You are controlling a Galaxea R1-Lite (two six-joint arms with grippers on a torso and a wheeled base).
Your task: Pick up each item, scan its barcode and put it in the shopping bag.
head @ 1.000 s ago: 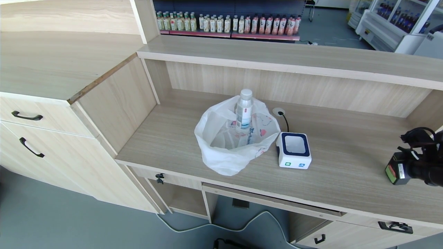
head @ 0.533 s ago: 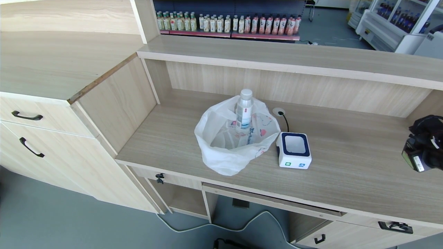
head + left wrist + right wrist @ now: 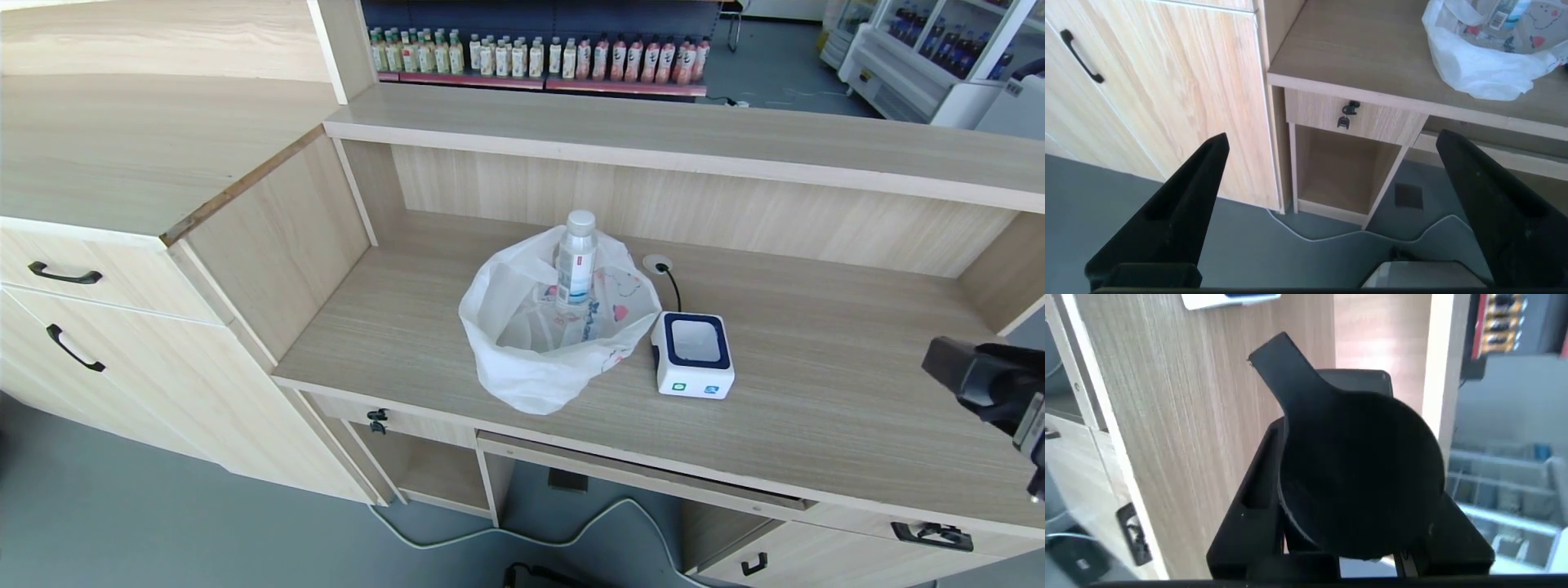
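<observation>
Though illegible, white label (image 3: 575,279) on bottle (image 3: 579,235) in shopping bag (image 3: 522,377); left jaws wide, right jaws unclear.

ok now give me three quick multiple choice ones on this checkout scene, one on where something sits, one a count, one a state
1. Where is the barcode scanner relative to the shopping bag?
A inside it
B beside it on the counter, on the robot's right
C stacked on top of it

2. How many bottles stand in the shopping bag?
A none
B one
C three

3. The left gripper is:
A open and empty
B shut on a bottle
C shut on the shopping bag

Answers:
1 B, the barcode scanner sits on the wood just right of the shopping bag.
2 B, a single white-capped bottle stands upright in it.
3 A, its fingers are spread wide with nothing between them.
</observation>
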